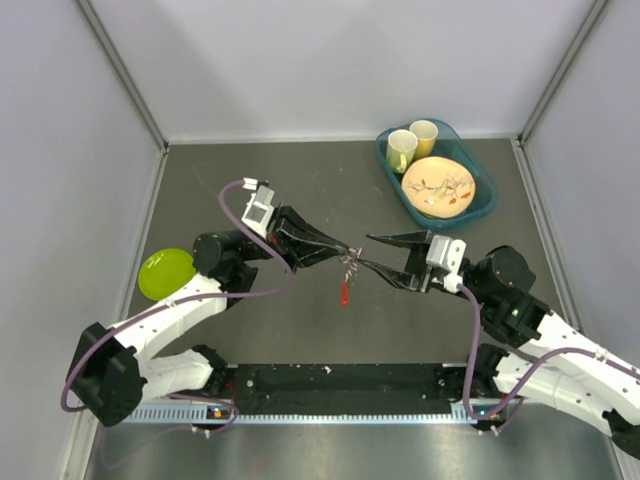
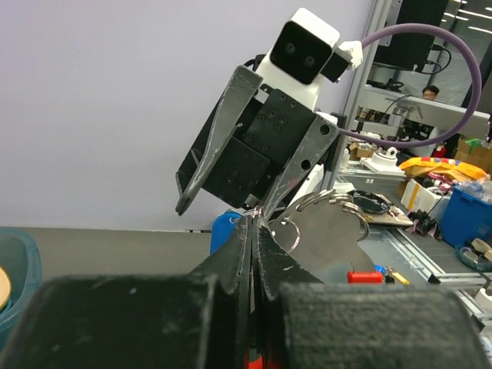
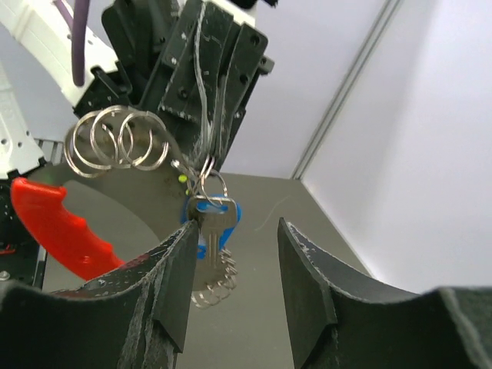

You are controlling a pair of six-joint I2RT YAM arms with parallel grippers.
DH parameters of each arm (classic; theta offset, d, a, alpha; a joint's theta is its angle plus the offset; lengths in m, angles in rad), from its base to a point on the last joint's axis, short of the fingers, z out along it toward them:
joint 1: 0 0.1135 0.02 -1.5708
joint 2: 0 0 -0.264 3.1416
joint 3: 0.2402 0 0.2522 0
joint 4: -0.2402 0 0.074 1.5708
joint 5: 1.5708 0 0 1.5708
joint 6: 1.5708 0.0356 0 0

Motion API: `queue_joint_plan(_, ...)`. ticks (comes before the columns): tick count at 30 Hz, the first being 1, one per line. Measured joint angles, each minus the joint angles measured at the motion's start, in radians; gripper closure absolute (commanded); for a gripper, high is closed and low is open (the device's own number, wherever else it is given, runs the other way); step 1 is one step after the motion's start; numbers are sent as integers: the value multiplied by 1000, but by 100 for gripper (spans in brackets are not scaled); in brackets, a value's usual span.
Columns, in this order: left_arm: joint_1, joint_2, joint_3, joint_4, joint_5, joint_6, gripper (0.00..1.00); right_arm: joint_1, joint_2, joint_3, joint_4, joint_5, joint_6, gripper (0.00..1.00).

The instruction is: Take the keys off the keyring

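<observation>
silver rings of the keyring (image 3: pixel 115 138) hang in the air over the middle of the worktop (image 1: pixel 250 180). they are pinched by the left gripper (image 1: pixel 340 248), whose jaws are pressed together on the bunch. the right gripper (image 1: pixel 364 250) faces it tip to tip, jaws spread wide and holding nothing. the keys (image 1: pixel 347 268) dangle below the rings. the red handle (image 1: pixel 345 293) hangs lowest, and the blue-headed key (image 3: pixel 211 223) sits on a small ring of its own, just beside one right finger, with more wire rings (image 3: pixel 211 288) under it. to do this step well, i judge the right jaws should close flat on the blue head rather than on the loose rings, then walk the key around the coil while the left holds firm. a grip on the blade alone would likely slip, and a straight pull would only tug the whole bunch. thin wire gives little to bite, so small, slow turns seem wise. the worktop is dark grey and matte. a green plate (image 1: pixel 165 272) lies at its left edge, and a teal tray (image 1: pixel 493 195) with two cups (image 1: pixel 401 150) and a patterned plate (image 1: pixel 440 187) sits in the far right corner. pale grey walls (image 1: pixel 350 60) stand along the far and side edges.
</observation>
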Motion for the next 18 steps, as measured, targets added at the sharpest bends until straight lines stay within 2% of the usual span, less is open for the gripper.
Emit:
queue_joint_plan(5, 0, 2, 0, -5, 7, 1, 100, 0, 8, 21, 4, -27, 8, 56)
queue_joint_plan(9, 0, 3, 0, -9, 7, 1, 100, 0, 21, 31, 4, -40, 14, 63)
queue_joint_plan(12, 0, 6, 0, -10, 6, 2, 100, 0, 27, 31, -1, -53, 16, 73)
queue_joint_plan(15, 1, 6, 0, -13, 3, 5, 100, 0, 29, 31, -6, -61, 15, 89)
queue_joint_plan(16, 2, 6, 0, -14, 0, 8, 100, 0, 28, 31, -9, -62, 14, 99)
queue_joint_plan(18, 2, 6, 0, -16, -6, 13, 100, 0, 28, 31, -16, -64, 15, 100)
